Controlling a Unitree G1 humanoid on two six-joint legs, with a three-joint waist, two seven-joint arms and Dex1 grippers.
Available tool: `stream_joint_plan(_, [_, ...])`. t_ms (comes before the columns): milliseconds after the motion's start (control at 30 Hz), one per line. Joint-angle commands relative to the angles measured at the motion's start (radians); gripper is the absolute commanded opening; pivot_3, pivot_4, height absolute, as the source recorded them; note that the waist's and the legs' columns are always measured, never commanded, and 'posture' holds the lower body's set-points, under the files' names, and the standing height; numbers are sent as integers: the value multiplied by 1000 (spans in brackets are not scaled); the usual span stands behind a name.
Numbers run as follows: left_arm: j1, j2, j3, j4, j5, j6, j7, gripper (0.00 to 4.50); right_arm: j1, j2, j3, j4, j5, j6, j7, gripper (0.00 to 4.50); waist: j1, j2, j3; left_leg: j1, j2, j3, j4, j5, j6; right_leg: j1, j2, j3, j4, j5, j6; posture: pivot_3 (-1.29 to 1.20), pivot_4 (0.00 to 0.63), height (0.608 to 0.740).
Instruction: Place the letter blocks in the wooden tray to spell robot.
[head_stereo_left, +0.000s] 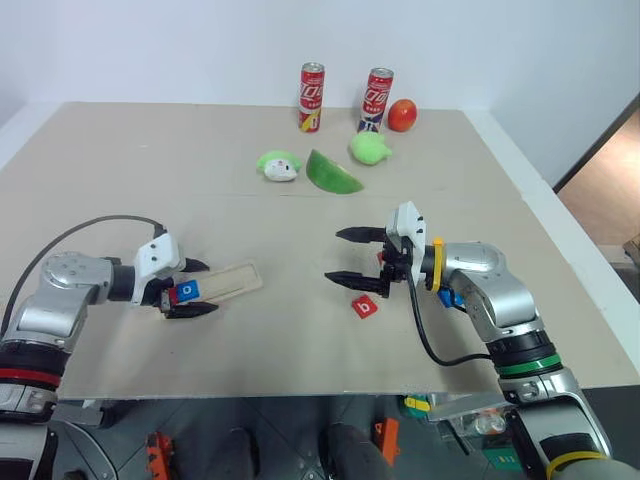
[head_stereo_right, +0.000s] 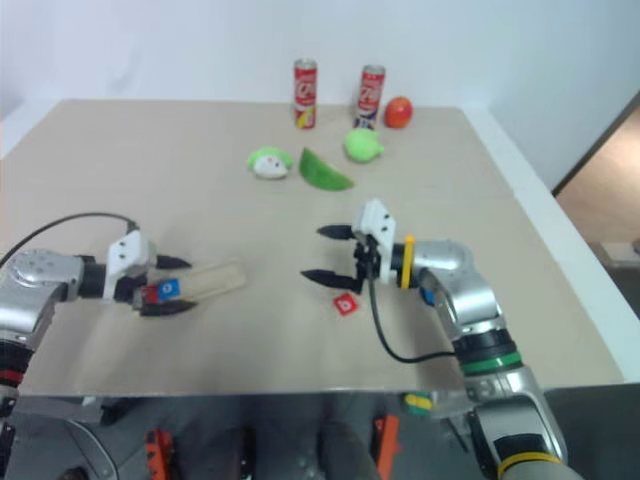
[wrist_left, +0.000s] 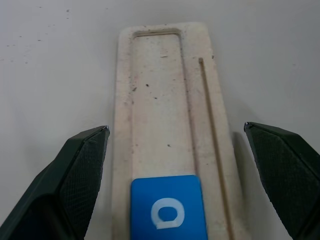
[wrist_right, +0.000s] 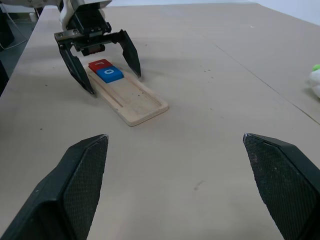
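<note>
at the left of the bench (head_stereo_left: 120, 150) the left pincer (head_stereo_left: 190, 288) stands released, its fingers straddling the near-left end of the wooden tray (head_stereo_left: 228, 279), a pale, scuffed strip with a shallow groove. two letter blocks already sit in that end: a red one (wrist_right: 99, 64), its letter unclear, and beside it a blue o (wrist_left: 169, 210). so the word looks barely begun, with three tiles left. further right a red b (head_stereo_left: 365, 306) lies loose on the bench, just below the right pincer (head_stereo_left: 354, 256), also released and empty.
</note>
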Motion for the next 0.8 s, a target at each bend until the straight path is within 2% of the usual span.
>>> stream_joint_plan(33, [23, -4, 7, 12, 12, -9, 9, 4500, 5, 0, -13, -32, 1, -15, 6, 4460, 0, 0, 0, 0, 0, 0, 1, 0, 0, 0, 0, 0, 0, 1, 0, 0, 150, 740])
stream_joint_plan(433, [11, -19, 33, 148, 27, -27, 55, 4500, 12, 1, -17, -46, -4, -7, 1, 4460, -1, 2, -1, 7, 4, 1, 2, 2, 0, 4, 1, -5, 3, 2, 0, 0, 150, 740])
stream_joint_plan(700, [14, -29, 3, 183, 40, -40, 19, 4500, 11, -4, -19, -55, -4, 4, -2, 4460, -3, 3, -1, 12, 5, 1, 2, 5, 2, 7, 2, -4, 6, 3, -2, 0, 150, 740])
stream_joint_plan(800, [16, -30, 3, 177, 49, -78, 25, 3595, 16, -7, -22, -63, -3, 9, -3, 4500, -2, 3, -1, 13, 5, 2, 2, 5, 2, 7, 2, -4, 7, 3, -2, 0, 150, 740])
